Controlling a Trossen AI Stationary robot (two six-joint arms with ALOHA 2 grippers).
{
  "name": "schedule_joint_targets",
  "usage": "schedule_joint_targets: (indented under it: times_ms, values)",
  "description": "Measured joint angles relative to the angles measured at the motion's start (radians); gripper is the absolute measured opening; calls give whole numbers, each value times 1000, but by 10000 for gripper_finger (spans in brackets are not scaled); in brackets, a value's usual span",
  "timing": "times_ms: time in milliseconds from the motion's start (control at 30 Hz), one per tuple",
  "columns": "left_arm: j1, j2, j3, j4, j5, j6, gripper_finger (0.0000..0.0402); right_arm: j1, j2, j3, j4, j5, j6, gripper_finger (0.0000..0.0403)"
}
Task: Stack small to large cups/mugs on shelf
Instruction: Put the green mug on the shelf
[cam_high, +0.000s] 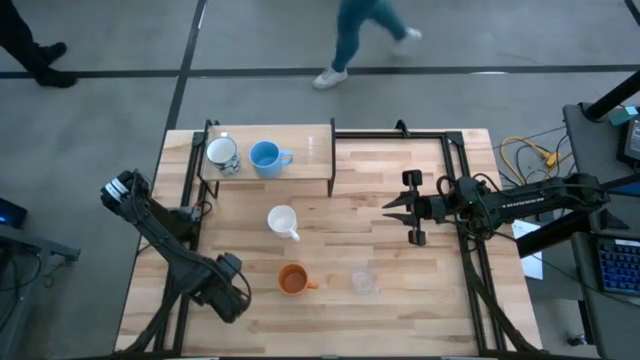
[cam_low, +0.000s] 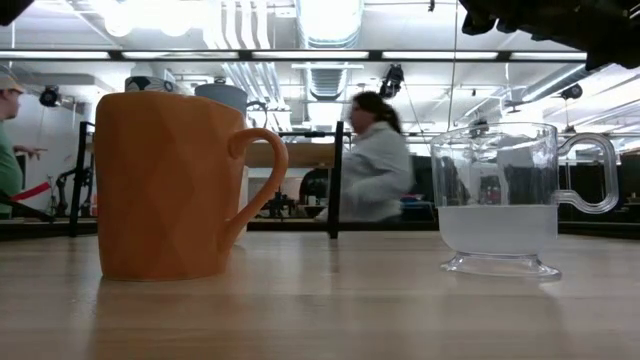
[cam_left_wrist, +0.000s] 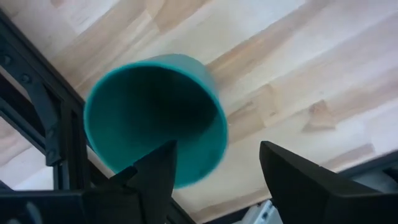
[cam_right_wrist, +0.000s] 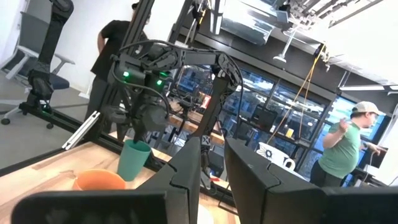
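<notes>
Where the overhead camera looks down, the small light-wood shelf on a black metal frame (cam_high: 300, 145) sits at the far left of the butcher-block tabletop (cam_high: 440, 290). On it stand a white cup (cam_high: 221, 153) with dark markings and, just beside it, a light blue cup (cam_high: 265, 157). Below the shelf, on the tabletop, a white cup with handle (cam_high: 283, 220) lies near the middle; nearer the front edge stand an orange cup with handle (cam_high: 292, 280) and a clear see-through cup (cam_high: 363, 281), side by side but apart. The left claw (cam_high: 235, 296) is at the front left, near the orange cup. The right claw (cam_high: 392, 207) hangs right of centre, fingers nearly closed, holding nothing.

Low view: the orange cup stands upright at left and the clear cup at right, both on the tabletop. Behind the orange cup, the tops of the shelf cups show. People are in the room beyond.

Left wrist view: a dark green cup (cam_left_wrist: 157, 118) stands below the open fingers, one dark finger (cam_left_wrist: 155, 177) above the mouth, on the tabletop.

Right wrist view: the right claw's fingers (cam_right_wrist: 186, 171) stand nearly closed. Farther off, the left arm hangs over the green cup, which stands on the tabletop beside the orange cup. A person in a green shirt (cam_right_wrist: 348, 146) stands beyond.
</notes>
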Motion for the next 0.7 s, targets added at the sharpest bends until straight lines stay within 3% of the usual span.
schedule_joint_targets:
  times_ms: [433, 700]
  values:
    - [0, 0, -34, 0, 0, 21, 214, 0, 0, 0, 0, 0, 0, 68]
    - [0, 0, -34, 0, 0, 22, 163, 0, 0, 0, -1, 0, 0, 68]
